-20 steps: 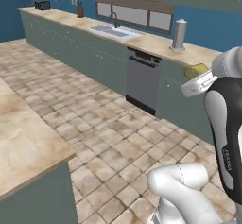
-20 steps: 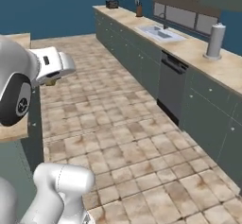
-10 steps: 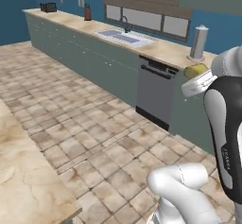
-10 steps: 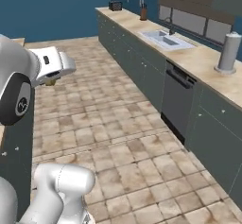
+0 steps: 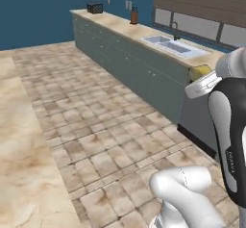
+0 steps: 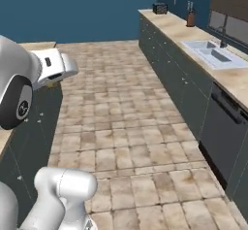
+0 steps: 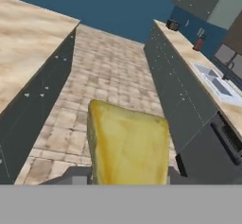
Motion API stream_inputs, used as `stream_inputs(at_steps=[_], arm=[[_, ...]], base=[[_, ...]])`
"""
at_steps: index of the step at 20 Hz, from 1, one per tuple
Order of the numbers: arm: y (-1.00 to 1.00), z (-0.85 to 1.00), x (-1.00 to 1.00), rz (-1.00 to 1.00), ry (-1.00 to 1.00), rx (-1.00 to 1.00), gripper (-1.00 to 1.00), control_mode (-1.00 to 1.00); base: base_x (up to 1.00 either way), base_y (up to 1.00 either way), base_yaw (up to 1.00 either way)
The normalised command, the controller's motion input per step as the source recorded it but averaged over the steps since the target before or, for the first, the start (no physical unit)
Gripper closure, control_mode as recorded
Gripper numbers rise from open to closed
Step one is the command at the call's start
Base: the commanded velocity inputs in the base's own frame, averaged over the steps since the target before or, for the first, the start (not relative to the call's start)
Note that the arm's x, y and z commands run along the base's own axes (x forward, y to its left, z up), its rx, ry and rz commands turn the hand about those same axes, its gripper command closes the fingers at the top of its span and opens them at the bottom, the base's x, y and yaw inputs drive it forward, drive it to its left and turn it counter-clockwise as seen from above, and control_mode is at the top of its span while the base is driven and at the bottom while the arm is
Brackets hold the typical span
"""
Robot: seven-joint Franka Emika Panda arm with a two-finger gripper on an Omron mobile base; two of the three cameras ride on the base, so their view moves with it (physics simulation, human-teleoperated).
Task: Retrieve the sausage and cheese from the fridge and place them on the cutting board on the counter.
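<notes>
Left side, the near table (image 5: 19, 174) is bare stone. Centre, the cheese (image 7: 127, 142) rides in the jaws, gripped tight, up off the tiled floor (image 6: 126, 127). Right, the long table (image 5: 144, 32) with its sink (image 5: 175, 46). Delivery to the board remains; the sausage's whereabouts I cannot tell.

**Yellow lump carried at the frame's right edge**

At right centre, the white arm's gripper (image 5: 199, 80) is clamped on a small yellow chunky cheese (image 5: 200, 70). A long beige marbled counter (image 5: 126, 28) over grey-green cabinet fronts runs from upper centre toward the right, bearing a steel sink (image 5: 174, 46), a dark toaster (image 5: 94, 7) and a brown knife block (image 5: 134, 16).
</notes>
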Motion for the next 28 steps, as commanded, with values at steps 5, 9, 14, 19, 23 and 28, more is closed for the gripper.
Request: stream_inputs(at_steps=[5, 9, 14, 19, 23, 28], arm=[[0.0, 0.0, 0.0, 0.0, 0.0, 0.0, 1.0, 1.0], [0.0, 0.0, 0.0, 0.0, 0.0, 0.0, 1.0, 1.0], [0.0, 0.0, 0.0, 0.0, 0.0, 0.0, 1.0, 1.0], [0.0, 0.0, 0.0, 0.0, 0.0, 0.0, 1.0, 1.0], [0.0, 0.0, 0.0, 0.0, 0.0, 0.0, 1.0, 1.0], [0.0, 0.0, 0.0, 0.0, 0.0, 0.0, 1.0, 1.0]], base=[[1.0, 0.0, 0.38], [1.0, -0.22, 0.33], [1.0, -0.57, 0.1], [1.0, -0.49, 0.01], [1.0, -0.19, 0.03], [1.0, 0.05, 0.15]])
